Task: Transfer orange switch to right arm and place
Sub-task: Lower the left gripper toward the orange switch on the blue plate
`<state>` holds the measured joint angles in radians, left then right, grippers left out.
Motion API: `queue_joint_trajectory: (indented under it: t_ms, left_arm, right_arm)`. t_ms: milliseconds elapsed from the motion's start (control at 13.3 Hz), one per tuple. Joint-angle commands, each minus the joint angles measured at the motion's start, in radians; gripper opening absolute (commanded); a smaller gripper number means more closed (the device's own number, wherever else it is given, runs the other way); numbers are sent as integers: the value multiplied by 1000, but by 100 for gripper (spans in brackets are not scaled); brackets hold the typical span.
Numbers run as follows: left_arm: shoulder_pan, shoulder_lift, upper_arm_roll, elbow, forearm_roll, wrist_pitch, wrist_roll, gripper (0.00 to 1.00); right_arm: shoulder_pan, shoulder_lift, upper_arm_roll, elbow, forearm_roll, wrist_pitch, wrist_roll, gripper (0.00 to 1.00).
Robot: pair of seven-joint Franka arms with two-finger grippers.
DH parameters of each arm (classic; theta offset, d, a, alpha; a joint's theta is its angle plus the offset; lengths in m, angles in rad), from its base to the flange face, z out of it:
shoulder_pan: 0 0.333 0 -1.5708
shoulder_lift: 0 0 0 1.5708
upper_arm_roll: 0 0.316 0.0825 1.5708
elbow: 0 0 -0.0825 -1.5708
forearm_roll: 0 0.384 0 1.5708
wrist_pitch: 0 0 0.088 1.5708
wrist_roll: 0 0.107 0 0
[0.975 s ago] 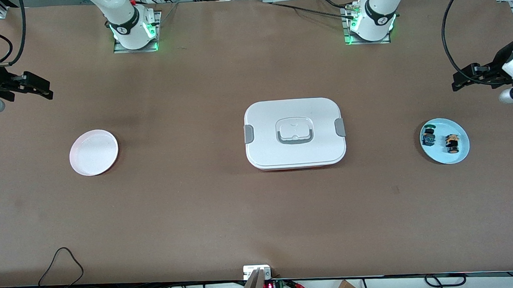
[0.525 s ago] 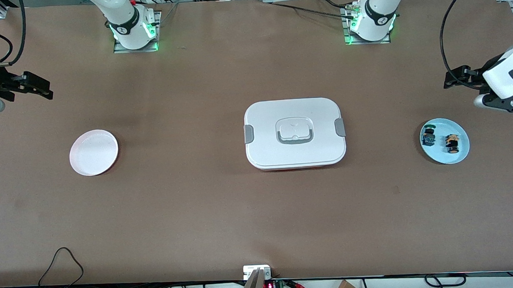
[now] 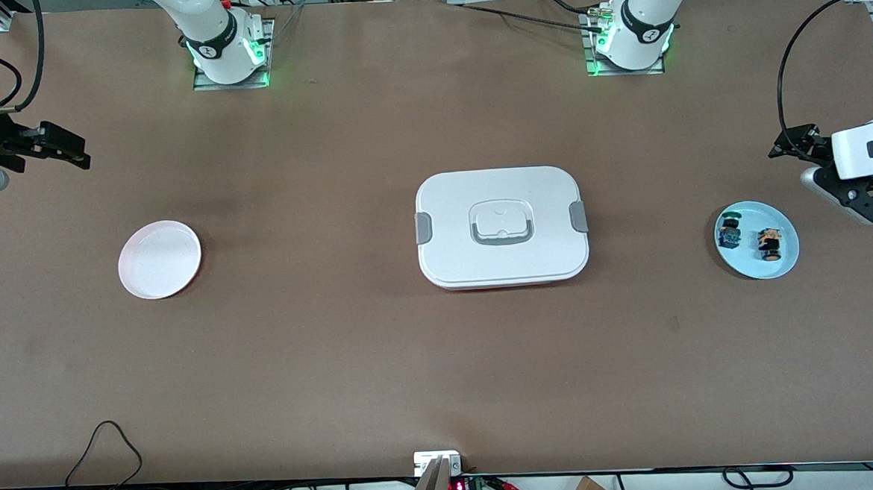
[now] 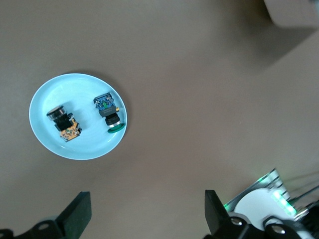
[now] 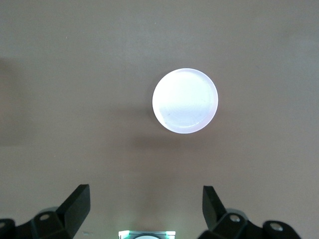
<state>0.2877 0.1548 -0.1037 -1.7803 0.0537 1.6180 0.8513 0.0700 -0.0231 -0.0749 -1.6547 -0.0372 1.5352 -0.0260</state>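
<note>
The orange switch (image 3: 769, 244) (image 4: 65, 125) lies on its side on a light blue plate (image 3: 756, 265) (image 4: 84, 149) at the left arm's end of the table. A green-capped switch (image 3: 729, 231) (image 4: 108, 113) lies beside it on the same plate. My left gripper (image 3: 791, 144) (image 4: 148, 214) hangs open and empty over bare table just off the plate's rim. My right gripper (image 3: 73, 150) (image 5: 145, 206) waits open and empty in the air at the right arm's end, above a pale pink plate (image 3: 159, 259) (image 5: 185, 101).
A closed white lunch box (image 3: 501, 227) with grey clips sits mid-table, its corner (image 4: 294, 12) showing in the left wrist view. The arm bases (image 3: 228, 50) (image 3: 631, 33) stand along the table's edge farthest from the front camera. Cables lie along the nearest edge.
The left arm's wrist has turned and shifted over its end of the table, beside the blue plate. Its gripper stays open. The right arm, the plates and the switches have not moved.
</note>
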Motion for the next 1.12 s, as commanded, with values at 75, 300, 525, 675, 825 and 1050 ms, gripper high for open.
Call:
queue_joint_trajectory:
  t_ms: [75,300,525,675,825,1050]
  left_arm:
    - [11,3,-7,-70,61,104,211,100]
    - [47,71,-8,-68,61,173,377,100]
    - [51,101,-7,-68,66,198,466,100]
    - [51,126,-8,-70,92,236,564,100]
    - [56,158,-8,-70,92,275,661,100]
    - [64,199,-8,-73,92,345,788,100]
  right_arm:
    - [-4,-17,4,-2,5,-10,-14,100]
    - [-4,-17,4,-2,5,-10,-14,100]
    - [-4,-17,4,-2,5,-10,-14,100]
    - [-4,-17,4,-2,5,-10,-14,100]
    - [-4,-17,4,-2,5,-10,-14,100]
    - [-4,-15,4,-2,5,-10,-14,100]
